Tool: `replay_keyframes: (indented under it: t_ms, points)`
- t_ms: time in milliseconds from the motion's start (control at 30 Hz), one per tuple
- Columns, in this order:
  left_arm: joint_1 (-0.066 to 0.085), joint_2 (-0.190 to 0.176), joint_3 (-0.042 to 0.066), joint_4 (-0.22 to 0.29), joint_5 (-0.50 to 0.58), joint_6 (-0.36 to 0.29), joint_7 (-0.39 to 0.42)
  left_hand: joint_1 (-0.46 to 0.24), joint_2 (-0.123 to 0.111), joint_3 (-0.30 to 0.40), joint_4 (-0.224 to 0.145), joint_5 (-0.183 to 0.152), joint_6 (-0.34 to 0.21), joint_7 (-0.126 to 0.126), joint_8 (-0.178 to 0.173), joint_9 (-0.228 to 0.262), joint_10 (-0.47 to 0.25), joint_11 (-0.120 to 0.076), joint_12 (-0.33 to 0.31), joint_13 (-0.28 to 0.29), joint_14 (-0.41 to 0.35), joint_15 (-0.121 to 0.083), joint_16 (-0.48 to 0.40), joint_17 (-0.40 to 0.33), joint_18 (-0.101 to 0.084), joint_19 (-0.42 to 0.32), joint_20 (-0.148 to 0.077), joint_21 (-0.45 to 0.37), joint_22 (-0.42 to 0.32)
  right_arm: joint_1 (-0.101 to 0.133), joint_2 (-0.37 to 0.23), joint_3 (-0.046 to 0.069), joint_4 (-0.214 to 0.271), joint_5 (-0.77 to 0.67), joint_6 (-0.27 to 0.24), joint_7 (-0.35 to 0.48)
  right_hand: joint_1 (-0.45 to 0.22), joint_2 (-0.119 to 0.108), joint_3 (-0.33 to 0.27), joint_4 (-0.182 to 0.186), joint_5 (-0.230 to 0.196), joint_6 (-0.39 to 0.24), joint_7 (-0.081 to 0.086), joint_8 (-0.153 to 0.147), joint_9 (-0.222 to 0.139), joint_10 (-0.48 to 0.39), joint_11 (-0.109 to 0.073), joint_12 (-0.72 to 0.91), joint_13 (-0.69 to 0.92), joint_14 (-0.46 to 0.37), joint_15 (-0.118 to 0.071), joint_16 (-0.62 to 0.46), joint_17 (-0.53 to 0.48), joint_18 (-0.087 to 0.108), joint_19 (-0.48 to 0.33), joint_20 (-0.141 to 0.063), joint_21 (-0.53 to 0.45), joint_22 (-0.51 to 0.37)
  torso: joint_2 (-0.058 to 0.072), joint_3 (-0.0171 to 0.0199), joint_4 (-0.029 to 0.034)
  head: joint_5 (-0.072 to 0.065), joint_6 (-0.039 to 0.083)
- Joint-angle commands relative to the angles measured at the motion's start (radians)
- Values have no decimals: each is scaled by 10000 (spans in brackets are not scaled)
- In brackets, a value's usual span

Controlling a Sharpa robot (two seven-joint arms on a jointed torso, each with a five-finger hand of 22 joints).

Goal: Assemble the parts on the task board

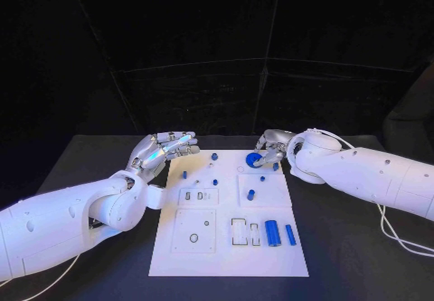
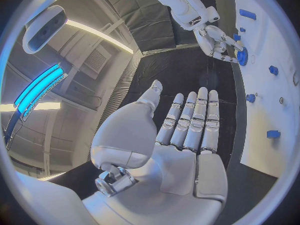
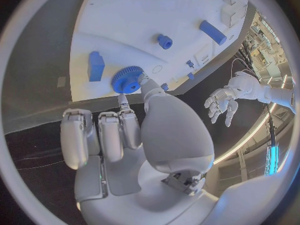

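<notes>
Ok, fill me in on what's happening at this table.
The robot is assembling small blue parts on the white task board. Its right hand pinches a blue gear at the board's far end, just over the surface. The left hand hovers open beside the board's far left corner, holding nothing. Other blue pieces are spread over the board, including a blue cylinder and a blue bar lying near the front right.

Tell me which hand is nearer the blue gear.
Right. The right hand pinches the blue gear at the far end of the task board. The left hand hovers open off the board's far left corner, apart from the gear.
</notes>
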Motion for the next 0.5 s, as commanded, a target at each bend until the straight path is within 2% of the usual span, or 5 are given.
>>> replay_keyframes:
  t_ms: [33,433,500]
  points:
    - [16,12,9,3,-35,145,39,10,87,-12,-55,57,83,550,-51,-14,81,18,-62,-12,-10,32,-65,-16,87,88,11,-15,-12,20,42,3,-40,-256,321,-37,167,17,-1,-112,-33,28,-44,103,16,331,-9,80,1425,801,75,50,1420,-98,557,-1,69,1693,-4,2,0,-2,-11]
    - [16,28,9,-15,-34,165,24,10,87,-12,-55,57,83,550,-51,-14,81,18,-62,-12,-10,32,-65,-16,87,88,11,-15,-12,16,150,1,-121,-570,298,1,373,328,165,-343,-151,543,-135,442,71,409,-76,159,1557,800,-22,64,1444,-127,635,-63,118,1837,0,5,-10,9,-43]
    - [15,29,9,-18,-34,167,21,10,87,-12,-55,57,83,550,-51,-14,81,18,-62,-12,-10,32,-65,-16,87,88,11,-15,-12,15,161,1,-132,-638,251,-2,477,495,292,-411,-218,757,-167,528,86,426,-101,171,1579,796,-79,59,1430,-127,634,-107,118,1837,-3,4,-8,3,-48]
